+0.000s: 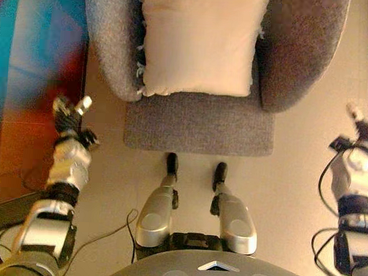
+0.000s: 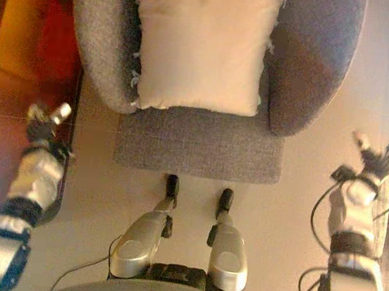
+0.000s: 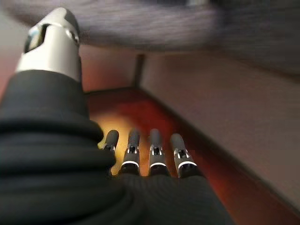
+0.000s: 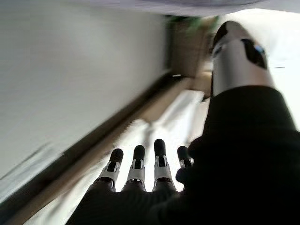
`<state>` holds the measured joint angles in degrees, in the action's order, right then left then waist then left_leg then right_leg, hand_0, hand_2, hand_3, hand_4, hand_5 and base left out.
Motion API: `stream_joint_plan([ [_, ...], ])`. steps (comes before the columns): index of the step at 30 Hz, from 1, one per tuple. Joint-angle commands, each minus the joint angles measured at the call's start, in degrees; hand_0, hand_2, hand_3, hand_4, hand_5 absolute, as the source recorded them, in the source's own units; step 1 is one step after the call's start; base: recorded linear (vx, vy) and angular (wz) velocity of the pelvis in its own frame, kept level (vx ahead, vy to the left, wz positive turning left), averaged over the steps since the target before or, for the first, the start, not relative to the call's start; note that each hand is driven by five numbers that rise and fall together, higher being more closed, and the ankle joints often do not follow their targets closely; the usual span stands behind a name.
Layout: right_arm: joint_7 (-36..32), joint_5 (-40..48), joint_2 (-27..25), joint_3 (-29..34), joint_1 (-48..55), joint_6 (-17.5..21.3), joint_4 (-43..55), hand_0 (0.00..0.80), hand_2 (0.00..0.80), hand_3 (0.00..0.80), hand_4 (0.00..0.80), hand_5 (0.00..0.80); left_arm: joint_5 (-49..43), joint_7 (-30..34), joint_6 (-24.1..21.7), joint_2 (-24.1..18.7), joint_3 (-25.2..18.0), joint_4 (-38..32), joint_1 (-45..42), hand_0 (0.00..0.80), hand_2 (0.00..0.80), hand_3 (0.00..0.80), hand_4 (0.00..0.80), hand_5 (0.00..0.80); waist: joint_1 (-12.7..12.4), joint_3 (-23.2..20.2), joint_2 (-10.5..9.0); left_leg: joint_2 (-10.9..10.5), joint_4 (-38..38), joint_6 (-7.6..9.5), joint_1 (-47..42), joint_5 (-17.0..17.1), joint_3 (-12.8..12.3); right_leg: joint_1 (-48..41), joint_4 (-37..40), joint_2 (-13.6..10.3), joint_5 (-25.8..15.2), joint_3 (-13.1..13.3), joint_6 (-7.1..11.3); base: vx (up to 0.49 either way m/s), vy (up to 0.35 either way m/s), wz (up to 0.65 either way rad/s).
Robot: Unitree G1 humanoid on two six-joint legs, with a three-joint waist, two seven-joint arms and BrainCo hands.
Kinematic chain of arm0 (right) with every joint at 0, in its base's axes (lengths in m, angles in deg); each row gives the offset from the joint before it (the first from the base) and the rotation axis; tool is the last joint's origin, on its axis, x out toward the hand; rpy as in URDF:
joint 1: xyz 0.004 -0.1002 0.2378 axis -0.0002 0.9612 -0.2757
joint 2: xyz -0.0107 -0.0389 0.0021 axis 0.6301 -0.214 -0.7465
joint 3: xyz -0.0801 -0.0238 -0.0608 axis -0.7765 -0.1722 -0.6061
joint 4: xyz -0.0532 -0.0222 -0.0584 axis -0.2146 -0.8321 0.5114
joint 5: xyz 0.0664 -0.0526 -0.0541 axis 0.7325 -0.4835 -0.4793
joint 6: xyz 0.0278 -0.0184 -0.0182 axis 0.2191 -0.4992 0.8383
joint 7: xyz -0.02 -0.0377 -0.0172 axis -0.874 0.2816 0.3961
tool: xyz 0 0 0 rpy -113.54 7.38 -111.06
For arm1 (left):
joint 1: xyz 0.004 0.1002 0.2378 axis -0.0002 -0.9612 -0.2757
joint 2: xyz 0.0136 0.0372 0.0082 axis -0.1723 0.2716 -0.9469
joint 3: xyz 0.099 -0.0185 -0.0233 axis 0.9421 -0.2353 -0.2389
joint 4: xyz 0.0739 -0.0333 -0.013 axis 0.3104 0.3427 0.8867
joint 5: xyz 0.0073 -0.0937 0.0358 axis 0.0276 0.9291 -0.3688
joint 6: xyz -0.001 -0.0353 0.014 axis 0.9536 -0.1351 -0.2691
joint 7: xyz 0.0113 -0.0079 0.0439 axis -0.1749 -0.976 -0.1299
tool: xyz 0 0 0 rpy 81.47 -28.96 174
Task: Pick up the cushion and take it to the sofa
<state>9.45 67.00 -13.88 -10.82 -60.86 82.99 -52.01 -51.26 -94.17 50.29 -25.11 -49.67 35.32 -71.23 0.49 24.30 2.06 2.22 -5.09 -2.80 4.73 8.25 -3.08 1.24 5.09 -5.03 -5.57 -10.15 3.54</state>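
A cream cushion [image 1: 201,39] lies on the seat of a grey upholstered sofa [image 1: 200,123] straight ahead, between its two rounded arms. My left hand [image 1: 70,113] hangs to the left of the sofa's left arm, fingers straight and holding nothing. My right hand [image 2: 376,157] hangs to the right of the sofa's right arm, also with straight fingers and nothing in it. Both hands are well apart from the cushion. The left hand's fingers [image 3: 154,154] and the right hand's fingers [image 4: 138,166] show straight in the wrist views.
A reddish-brown panel stands left of the sofa. Pale floor [image 1: 294,182] spreads in front and to the right. The pale floor with a dark edge [image 4: 117,122] shows in the right wrist view.
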Motion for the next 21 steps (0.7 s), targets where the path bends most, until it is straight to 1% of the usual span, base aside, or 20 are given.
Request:
stream_joint_plan([
  [1,-3.9,-3.63,2.64,-1.79,6.85,-1.03,-6.06,0.0,0.0,0.0,0.0,0.0,-10.76,3.06,4.35,3.11,1.87,7.81,-5.12,0.0,0.0,0.0,0.0,0.0,-1.28,-12.03,-2.51,-0.85,3.03,-0.9,-4.77,-7.16,-1.73,-0.53,-4.32,-2.37,2.56,-1.42,2.67,0.194,-0.067,-0.03],
  [2,-5.11,-4.8,4.96,-2.69,8.68,-1.34,-9.19,0.0,0.0,0.0,0.0,0.0,-13.36,3.8,5.61,4.69,2.69,10.5,-7.27,0.0,0.0,0.0,0.0,0.0,-1.51,-13.66,-2.77,-0.87,2.58,-0.64,-6.15,-7.34,-1.78,-1.82,-3.84,-1.98,2.54,-1.27,2.5,0.149,-0.055,-0.01],
  [3,-5.51,-4.71,5.27,-2.78,8.94,-2.31,-9.63,0.0,0.0,0.0,0.0,0.0,-14.11,3.97,6.29,4.9,2.8,10.87,-7.6,0.0,0.0,0.0,0.0,0.0,-1.56,-13.89,-2.82,-0.87,2.43,-0.59,-6.45,-7.36,-1.79,-2.09,-3.7,-1.9,2.52,-1.23,2.47,0.151,-0.057,0.0],
  [4,-8.07,-4.75,8.04,-4.31,10.28,-1.72,-14.86,0.0,0.0,0.0,0.0,0.0,-15.37,5.34,6.98,6.2,3.67,14.57,-9.71,0.0,0.0,0.0,0.0,0.0,-1.72,-15.25,-3.12,-0.88,1.91,-0.3,-7.93,-7.6,-1.87,-3.48,-3.35,-1.45,2.76,-0.96,2.29,0.107,-0.052,0.01],
  [7,-12.89,-6.91,12.48,-6.72,11.77,-2.13,-25.54,0.0,0.0,0.0,0.0,0.0,-17.68,6.5,7.02,9.36,4.46,24.35,-12.05,0.0,0.0,0.0,0.0,0.0,-2.07,-17.27,-3.65,-0.84,1.29,0.28,-10.36,-8.36,-2.02,-6.03,-2.63,-0.75,3.25,-0.33,2.01,0.109,-0.053,-0.02],
  [8,-14.2,-7.98,13.87,-7.46,11.91,-4.55,-28.24,0.0,0.0,0.0,0.0,0.0,-18.34,5.82,8.53,9.89,4.45,27.3,-12.24,0.0,0.0,0.0,0.0,0.0,-2.18,-17.69,-3.77,-0.85,1.27,0.45,-10.86,-8.58,-2.03,-6.53,-2.62,-0.64,3.46,-0.25,1.87,0.08,-0.043,-0.03],
  [10,-14.28,-7.83,16.28,-8.75,12.24,-6.58,-32.08,0.0,0.0,0.0,0.0,0.0,-19.82,4.49,10.25,11.19,2.87,31.72,-12.16,0.0,0.0,0.0,0.0,0.0,-2.3,-18.23,-4.0,-0.87,1.23,0.58,-11.77,-8.93,-2.05,-7.57,-2.49,-0.37,3.71,0.0,1.73,0.057,-0.026,-0.04],
  [11,-15.43,-8.69,17.36,-9.42,12.3,-8.75,-33.73,0.0,0.0,0.0,0.0,0.0,-21.37,4.25,11.89,11.75,1.79,33.95,-12.03,0.0,0.0,0.0,0.0,0.0,-2.32,-18.53,-4.1,-0.88,1.11,0.7,-12.4,-9.25,-2.0,-8.19,-2.29,-0.24,3.9,0.09,1.57,0.055,-0.011,-0.04],
  [13,-18.32,-10.18,19.24,-10.57,12.78,-11.02,-36.24,0.0,0.0,0.0,0.0,0.0,-23.72,4.5,15.03,12.41,0.76,36.79,-12.03,0.0,0.0,0.0,0.0,0.0,-2.25,-18.97,-4.1,-0.88,0.9,0.78,-13.2,-9.53,-2.01,-9.06,-1.94,-0.2,4.01,0.17,1.36,0.048,0.006,-0.05],
  [16,-20.2,-11.14,20.83,-12.37,13.02,-14.22,-36.97,0.0,0.0,0.0,0.0,0.0,-24.77,7.78,17.17,13.05,-0.28,39.13,-11.78,0.0,0.0,0.0,0.0,0.0,-1.93,-19.41,-3.71,-0.93,0.62,0.73,-13.93,-9.92,-1.93,-9.78,-1.62,-0.31,4.3,0.24,1.29,-0.01,0.029,-0.02],
  [19,-21.71,-14.8,21.06,-14.08,12.81,-14.83,-36.54,0.0,0.0,0.0,0.0,0.0,-24.8,11.35,20.92,13.13,0.33,39.56,-11.74,0.0,0.0,0.0,0.0,0.0,-1.82,-19.61,-3.21,-1.13,0.62,0.62,-14.22,-10.06,-1.62,-10.16,-1.51,-0.5,4.48,0.0,1.26,-0.031,0.046,-0.06],
  [21,-21.0,-16.81,20.71,-15.45,12.49,-14.66,-36.27,0.0,0.0,0.0,0.0,0.0,-25.23,12.41,22.06,13.21,1.16,39.33,-11.7,0.0,0.0,0.0,0.0,0.0,-1.8,-19.78,-3.02,-1.27,0.73,0.69,-14.34,-10.25,-1.49,-10.25,-1.49,-0.63,4.56,-0.1,1.32,-0.032,0.053,0.01],
])
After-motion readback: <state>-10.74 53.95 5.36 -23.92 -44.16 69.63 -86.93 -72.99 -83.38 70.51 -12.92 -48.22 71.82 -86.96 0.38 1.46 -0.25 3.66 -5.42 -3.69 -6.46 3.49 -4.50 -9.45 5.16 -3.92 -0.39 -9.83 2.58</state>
